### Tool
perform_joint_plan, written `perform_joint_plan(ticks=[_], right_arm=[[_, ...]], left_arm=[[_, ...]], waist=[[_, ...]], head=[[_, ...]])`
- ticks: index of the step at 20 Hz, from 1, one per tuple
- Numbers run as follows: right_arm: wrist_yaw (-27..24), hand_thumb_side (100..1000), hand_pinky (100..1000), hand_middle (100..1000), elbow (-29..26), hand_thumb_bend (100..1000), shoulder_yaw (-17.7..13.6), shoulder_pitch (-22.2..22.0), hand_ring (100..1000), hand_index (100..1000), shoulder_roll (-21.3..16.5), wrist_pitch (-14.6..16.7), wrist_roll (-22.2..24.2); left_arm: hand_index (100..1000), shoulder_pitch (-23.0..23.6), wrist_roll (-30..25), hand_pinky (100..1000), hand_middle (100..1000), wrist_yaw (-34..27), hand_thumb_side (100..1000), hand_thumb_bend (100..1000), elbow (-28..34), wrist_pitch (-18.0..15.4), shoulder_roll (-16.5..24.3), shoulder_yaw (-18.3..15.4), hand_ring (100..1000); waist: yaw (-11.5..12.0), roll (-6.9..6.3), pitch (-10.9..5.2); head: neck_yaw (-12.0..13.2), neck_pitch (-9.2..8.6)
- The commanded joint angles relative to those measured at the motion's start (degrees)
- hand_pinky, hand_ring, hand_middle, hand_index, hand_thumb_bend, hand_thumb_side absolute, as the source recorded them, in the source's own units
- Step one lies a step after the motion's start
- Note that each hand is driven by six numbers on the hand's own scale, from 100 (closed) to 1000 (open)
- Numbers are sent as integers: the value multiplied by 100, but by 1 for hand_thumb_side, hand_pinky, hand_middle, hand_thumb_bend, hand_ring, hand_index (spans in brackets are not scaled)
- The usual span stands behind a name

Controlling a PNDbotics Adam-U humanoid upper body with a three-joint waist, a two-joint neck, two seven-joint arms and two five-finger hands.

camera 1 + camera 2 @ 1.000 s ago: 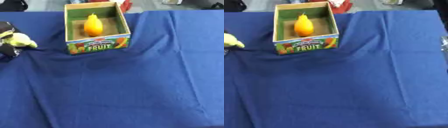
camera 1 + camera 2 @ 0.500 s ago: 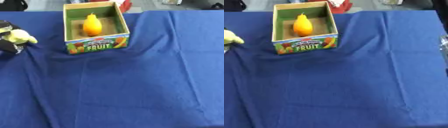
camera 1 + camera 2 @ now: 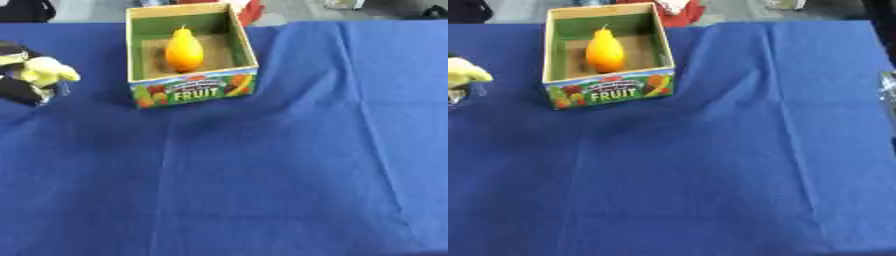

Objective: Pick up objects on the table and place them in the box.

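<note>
We're mid-carry: left hand [image 3: 19, 75] at the frame's left edge is curled around a pale yellow object [image 3: 48, 71], box [image 3: 194, 92] upper centre already holds an orange pear [image 3: 184, 49], so next we'd swing right over the box and release; right hand's fingers can't be made out.
</note>
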State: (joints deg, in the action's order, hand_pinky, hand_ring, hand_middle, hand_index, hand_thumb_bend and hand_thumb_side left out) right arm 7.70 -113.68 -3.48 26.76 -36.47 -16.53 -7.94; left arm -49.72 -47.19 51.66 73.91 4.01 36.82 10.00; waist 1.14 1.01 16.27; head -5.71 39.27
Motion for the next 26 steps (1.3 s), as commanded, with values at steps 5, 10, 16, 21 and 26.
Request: perform_joint_plan(ticks=[5,10,16,21,26], right_arm=[[28,1000,685,681,-91,346,-60,62,787,924,-78,-12,-6],[21,1000,685,680,-91,345,-68,81,787,923,-93,5,-32],[5,1000,683,680,-91,308,-62,156,787,921,-158,84,-84],[-120,1000,682,677,-91,227,-37,238,786,913,-196,299,-232],[-495,1000,677,662,-91,100,47,336,785,897,-228,853,-466]], left_arm=[[628,-172,537,184,468,170,259,100,330,171,181,-119,585],[543,-312,1369,133,414,367,269,100,691,349,118,-31,535],[502,-596,1900,104,389,531,271,100,1036,334,21,72,510],[494,-835,2215,103,388,674,269,100,1153,329,-151,90,510],[493,-1128,2587,129,391,736,268,100,1172,235,-382,139,524]], waist=[[-1,-7,-85],[-53,-16,-70],[-120,-57,-4],[-228,-118,115],[-389,-201,252]], head=[[-33,-3],[-45,-22],[6,-138],[92,-307],[268,-444]])
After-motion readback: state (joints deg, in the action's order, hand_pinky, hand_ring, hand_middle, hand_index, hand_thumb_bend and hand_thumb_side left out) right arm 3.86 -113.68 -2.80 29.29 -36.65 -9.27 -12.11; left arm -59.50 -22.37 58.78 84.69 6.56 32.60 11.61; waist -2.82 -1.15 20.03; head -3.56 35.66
